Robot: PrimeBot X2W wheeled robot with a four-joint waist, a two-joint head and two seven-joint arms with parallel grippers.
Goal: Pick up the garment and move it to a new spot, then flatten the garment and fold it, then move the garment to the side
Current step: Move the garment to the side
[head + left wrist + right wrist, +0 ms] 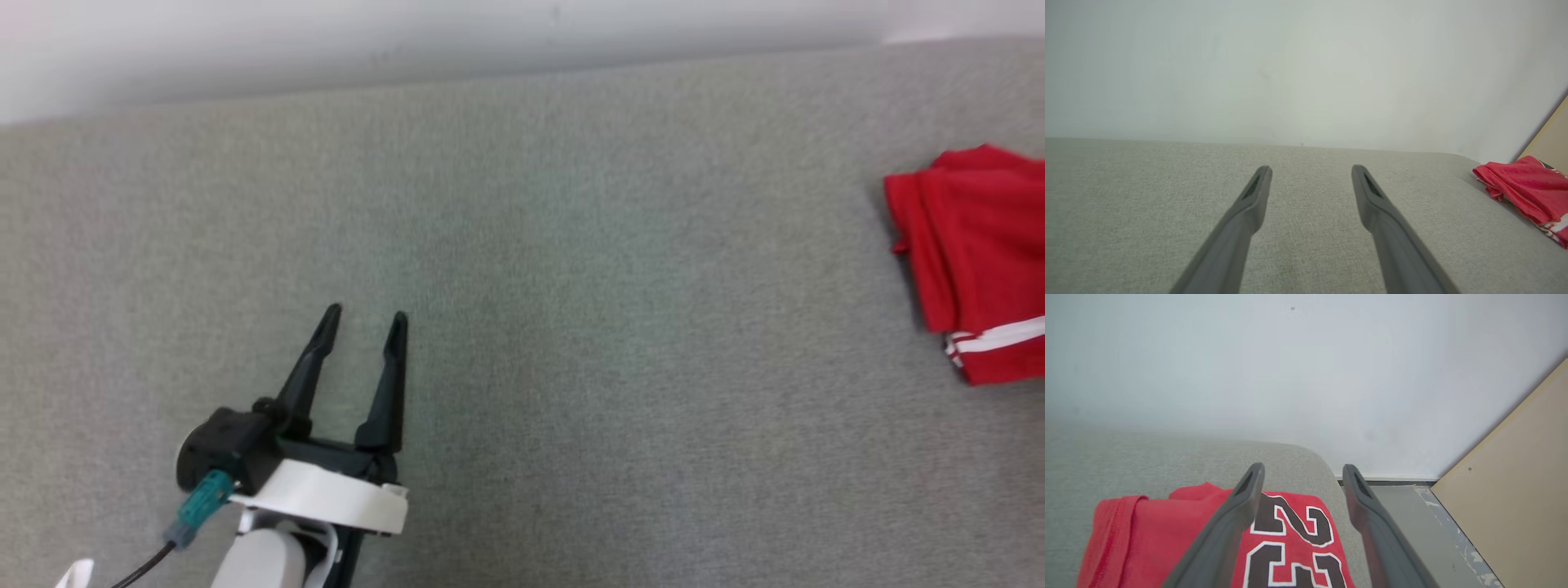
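Note:
The garment (pixel 976 261) is a red jersey with white stripes, folded into a small stack at the right edge of the grey padded surface (pixel 571 286). From the left wrist the garment (pixel 1527 192) lies far off to the right. My left gripper (pixel 363 322) hovers open over bare surface at the lower left, well away from the jersey, and its fingers (pixel 1249 204) hold nothing. My right gripper (pixel 1302 469) stands open just above the garment (pixel 1147 543), whose black and white number faces up, near the surface's right end. Nothing sits between its fingers.
A white wall (pixel 326 41) runs along the far edge of the surface. Beyond the right end of the surface lies a grey floor strip (pixel 1412 522) and a tan board (pixel 1515 477) leaning at an angle.

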